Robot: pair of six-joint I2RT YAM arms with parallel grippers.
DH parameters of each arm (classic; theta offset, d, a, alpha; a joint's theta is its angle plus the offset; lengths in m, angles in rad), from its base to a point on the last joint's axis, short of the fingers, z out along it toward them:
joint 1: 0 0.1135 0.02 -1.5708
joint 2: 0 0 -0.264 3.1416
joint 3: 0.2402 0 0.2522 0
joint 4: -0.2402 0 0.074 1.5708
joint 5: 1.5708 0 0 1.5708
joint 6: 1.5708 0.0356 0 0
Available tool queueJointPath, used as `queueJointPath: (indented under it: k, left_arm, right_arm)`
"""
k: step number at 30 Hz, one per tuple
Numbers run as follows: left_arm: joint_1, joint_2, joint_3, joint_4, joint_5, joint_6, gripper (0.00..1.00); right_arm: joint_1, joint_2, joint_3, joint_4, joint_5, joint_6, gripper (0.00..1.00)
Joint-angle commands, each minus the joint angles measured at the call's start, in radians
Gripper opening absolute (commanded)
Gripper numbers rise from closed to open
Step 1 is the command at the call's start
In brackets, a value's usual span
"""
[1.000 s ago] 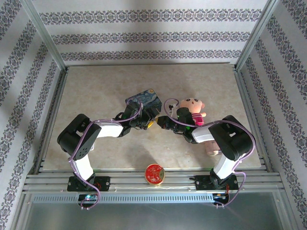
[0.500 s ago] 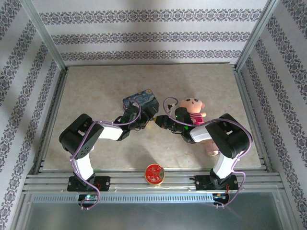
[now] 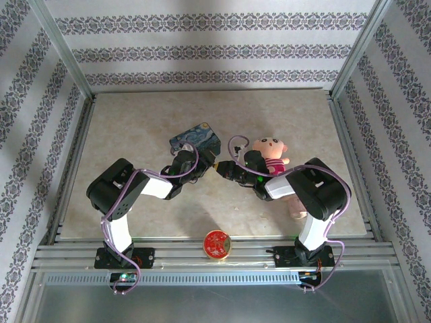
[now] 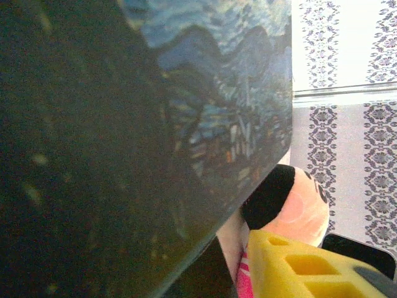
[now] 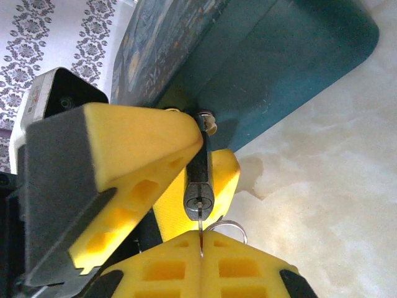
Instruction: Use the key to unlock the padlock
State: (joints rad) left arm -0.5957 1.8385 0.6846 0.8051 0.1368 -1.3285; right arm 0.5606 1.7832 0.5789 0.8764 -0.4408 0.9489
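- Right wrist view: the padlock (image 5: 200, 186) is between the yellow foam fingers (image 5: 142, 155) of the left pincer (image 5: 201, 161), with its keyhole end facing the lens.
- The right pincer (image 5: 201, 245) is pinched tight on the key (image 5: 200, 223). The thin blade meets the keyhole, but how deep it goes I cannot tell. A silvery ring (image 5: 228, 225) shows just beside the blade.
- The blue painted tin (image 5: 279, 62) stands close behind the padlock and the left fingers.
- Top external view: both pincers, left (image 3: 205, 167) and right (image 3: 223, 168), meet tip to tip over the table (image 3: 135, 134). The tin is just beyond the left one.
- A plush doll (image 3: 271, 151) lies against the right arm.
- A red-and-gold disc (image 3: 217, 243) sits on the near rail, well apart.
- Left wrist view: the tin's painted side is close to the lens and hides the padlock.
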Motion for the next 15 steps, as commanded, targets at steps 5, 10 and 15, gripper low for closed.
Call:
queueJointPath:
  k: [5,10,15]
  left_arm:
    - [-0.004,0.031,-0.053,-0.087,0.030,-0.109,0.37]
    - [-0.004,0.024,-0.060,-0.083,0.047,-0.117,0.26]
    - [-0.004,0.027,-0.063,-0.109,0.072,-0.108,0.18]
  right_arm:
    - [0.020,0.030,0.024,0.033,0.001,0.016,0.00]
    - [0.022,0.034,0.029,0.033,0.002,0.014,0.00]
    - [0.024,0.033,0.033,0.033,0.008,0.015,0.03]
